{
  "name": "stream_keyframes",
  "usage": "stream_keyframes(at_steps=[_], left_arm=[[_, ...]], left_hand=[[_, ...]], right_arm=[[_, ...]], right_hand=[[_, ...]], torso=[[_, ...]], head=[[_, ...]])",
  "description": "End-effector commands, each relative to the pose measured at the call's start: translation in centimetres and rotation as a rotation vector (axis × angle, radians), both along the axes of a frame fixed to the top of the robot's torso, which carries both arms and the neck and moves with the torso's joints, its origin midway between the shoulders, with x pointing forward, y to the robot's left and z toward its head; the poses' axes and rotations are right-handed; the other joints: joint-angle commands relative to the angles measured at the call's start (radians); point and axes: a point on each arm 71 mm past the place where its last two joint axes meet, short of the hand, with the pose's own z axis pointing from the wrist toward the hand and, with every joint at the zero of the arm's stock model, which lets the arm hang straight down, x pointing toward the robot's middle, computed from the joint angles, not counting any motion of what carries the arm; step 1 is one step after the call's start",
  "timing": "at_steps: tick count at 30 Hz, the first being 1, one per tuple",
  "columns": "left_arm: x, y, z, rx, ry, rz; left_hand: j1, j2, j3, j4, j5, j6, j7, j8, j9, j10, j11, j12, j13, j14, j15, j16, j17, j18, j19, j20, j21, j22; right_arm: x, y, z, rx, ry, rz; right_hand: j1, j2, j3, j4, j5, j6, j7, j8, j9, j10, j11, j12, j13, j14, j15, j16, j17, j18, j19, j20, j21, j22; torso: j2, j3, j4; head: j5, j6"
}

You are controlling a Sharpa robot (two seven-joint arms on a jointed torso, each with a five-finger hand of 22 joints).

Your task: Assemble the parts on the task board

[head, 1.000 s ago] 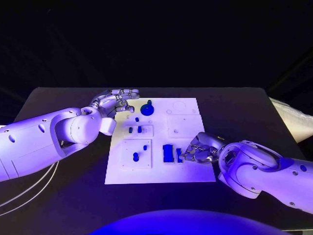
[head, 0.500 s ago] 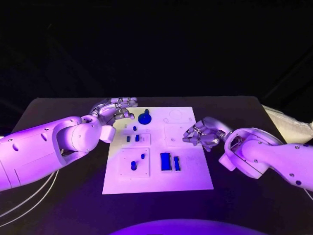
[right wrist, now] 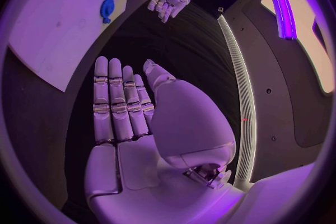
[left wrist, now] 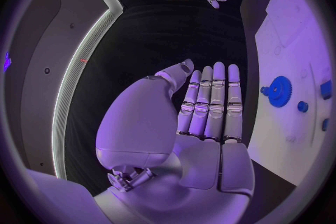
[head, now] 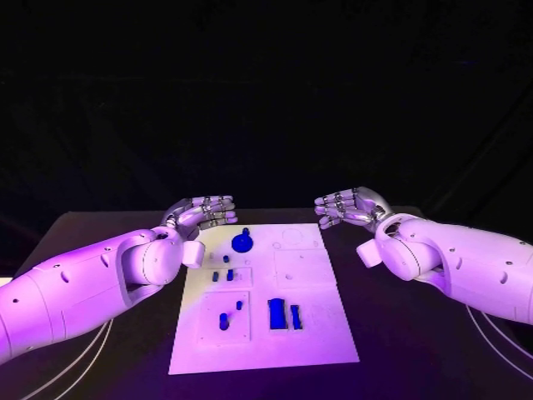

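From my head camera I see both arms raised over the far end of the counter (head: 122,227), the task board (head: 266,292) between them with its blue parts — a gear-shaped piece (head: 241,243) and two upright blocks (head: 283,313). The wrist views show more: left robot hand (left wrist: 203,117) and right robot hand (right wrist: 129,117) flat, fingers straight, grasping nothing. I can read no writing anywhere.

flat white rectangular task board (head: 309,287) | on table, between both hands' fingers | small blue parts (head: 279,313) on it, well short of fingertips
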Motion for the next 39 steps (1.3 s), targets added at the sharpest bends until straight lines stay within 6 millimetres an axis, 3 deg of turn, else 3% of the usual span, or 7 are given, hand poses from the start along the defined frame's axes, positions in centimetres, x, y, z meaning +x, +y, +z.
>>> stream_keyframes(at_steps=[1, 6, 7, 10, 19, 24, 39], left_arm=[[0.8, 0.6, 0.2, 0.008, -0.063, 0.059], [1.3, 1.0, 0.1, 0.022, -0.077, 0.092], [1.1, 0.8, -0.2, 0.02, -0.03, 0.059], [1.0, 0.8, -0.2, 0.023, -0.032, 0.062], [-0.9, 0.0, 0.1, 0.076, -0.071, 0.117], [-3.2, -0.9, 0.7, 0.133, -0.123, 0.175], [-6.4, -1.8, 1.8, 0.203, -0.198, 0.245]], left_hand=[[-0.005, -0.001, -0.001, 0.003, 0.006, -0.006, 0.0, -0.011, -0.001, -0.007, 0.006, -0.025, -0.002, -0.005, 0.014, -0.067, -0.031, 0.02, -0.02, 0.014, -0.037, -0.043], [-0.001, 0.003, -0.008, 0.002, 0.006, 0.001, 0.001, -0.024, 0.0, -0.001, 0.009, -0.052, -0.002, 0.02, 0.018, -0.135, -0.063, 0.022, -0.004, 0.022, -0.065, -0.098], [-0.401, 0.033, -0.14, 0.015, -0.089, -0.298, -0.058, -0.053, -0.066, -0.321, -0.041, -0.081, -0.063, -0.274, -0.023, -0.203, -0.094, -0.042, -0.253, -0.054, -0.096, -0.239], [-0.464, 0.109, -0.164, 0.015, -0.089, -0.345, -0.066, -0.061, -0.066, -0.369, -0.046, -0.088, -0.063, -0.316, -0.029, -0.218, -0.101, -0.042, -0.288, -0.065, -0.102, -0.265], [-0.732, 0.109, -0.255, 0.015, -0.089, -0.544, -0.105, -0.133, -0.066, -0.581, -0.078, -0.158, -0.063, -0.511, -0.119, -0.267, -0.174, -0.071, -0.45, -0.117, -0.174, -0.362], [-0.851, 0.109, -0.295, 0.015, -0.089, -0.633, -0.122, -0.133, -0.066, -0.675, -0.15, -0.158, -0.063, -0.597, -0.119, -0.289, -0.174, -0.081, -0.522, -0.139, -0.174, -0.405], [-1.079, 0.109, -0.372, 0.015, -0.089, -0.802, -0.193, -0.133, -0.066, -0.855, -0.15, -0.158, -0.063, -0.762, -0.119, -0.378, -0.174, -0.163, -0.658, -0.232, -0.174, -0.488]], right_arm=[[0.9, 0.2, 0.3, 0.2, -0.024, 0.027], [1.8, 0.5, 0.0, 0.212, -0.035, 0.03], [1.7, 0.2, -0.2, 0.115, -0.013, -0.014], [1.6, 0.3, -0.2, 0.119, -0.015, -0.018], [-0.3, 2.0, 0.0, 0.18, -0.042, -0.09], [-2.6, 3.8, 0.3, 0.232, -0.055, -0.172], [-5.9, 5.6, 0.8, 0.27, -0.05, -0.272]], right_hand=[[-0.028, -0.001, 0.03, -0.025, -0.001, 0.001, 0.0, -0.002, -0.022, 0.028, -0.002, -0.026, -0.089, 0.028, 0.008, -0.077, -0.072, 0.004, 0.037, 0.014, -0.077, -0.054], [-0.056, 0.006, 0.06, -0.068, 0.002, 0.011, 0.002, -0.001, -0.048, 0.051, -0.003, -0.041, -0.176, 0.08, 0.008, -0.137, -0.138, 0.006, 0.095, 0.007, -0.143, -0.1], [-0.454, 0.019, -0.017, -0.04, -0.049, -0.287, -0.054, -0.065, -0.08, -0.283, -0.046, -0.118, -0.268, -0.274, -0.09, -0.167, -0.172, -0.053, -0.228, -0.054, -0.213, -0.175], [-0.525, 0.019, -0.028, -0.04, -0.056, -0.329, -0.063, -0.065, -0.086, -0.329, -0.053, -0.118, -0.268, -0.324, -0.09, -0.174, -0.181, -0.054, -0.272, -0.063, -0.228, -0.175], [-0.795, 0.019, -0.08, -0.04, -0.089, -0.524, -0.101, -0.065, -0.16, -0.547, -0.147, -0.118, -0.268, -0.557, -0.09, -0.246, -0.263, -0.081, -0.484, -0.104, -0.278, -0.175], [-0.913, 0.019, -0.103, -0.04, -0.165, -0.609, -0.187, -0.065, -0.16, -0.643, -0.147, -0.118, -0.268, -0.658, -0.09, -0.246, -0.263, -0.092, -0.576, -0.122, -0.299, -0.175], [-1.143, 0.019, -0.197, -0.04, -0.165, -0.776, -0.187, -0.065, -0.16, -0.829, -0.147, -0.118, -0.268, -0.856, -0.09, -0.246, -0.263, -0.178, -0.755, -0.196, -0.389, -0.175]], torso=[[-0.024, 0.007, -0.0051], [-0.029, 0.0128, -0.0058], [-0.021, 0.0074, -0.0039], [-0.021, 0.011, -0.0012], [-0.024, 0.0468, 0.0256], [-0.024, 0.0475, 0.0261], [-0.024, 0.0475, 0.0261]], head=[[0.006, 0.022], [0.013, 0.032], [0.008, 0.025], [0.011, 0.029], [0.036, 0.072], [0.036, 0.073], [0.036, 0.073]])
